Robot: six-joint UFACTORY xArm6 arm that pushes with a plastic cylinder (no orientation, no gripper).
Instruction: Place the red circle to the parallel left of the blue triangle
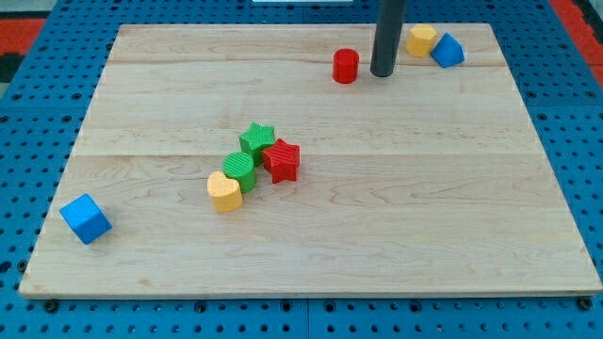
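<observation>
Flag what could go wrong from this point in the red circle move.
My tip stands just at the view's right of the red circle, so a push from here would likely drive it away from the blue triangle. The yellow block touching the triangle may get knocked as I reposition.

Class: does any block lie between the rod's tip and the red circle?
No. My tip stands just to the view's right of the red circle, with bare board between them; the blue triangle lies farther right.
</observation>
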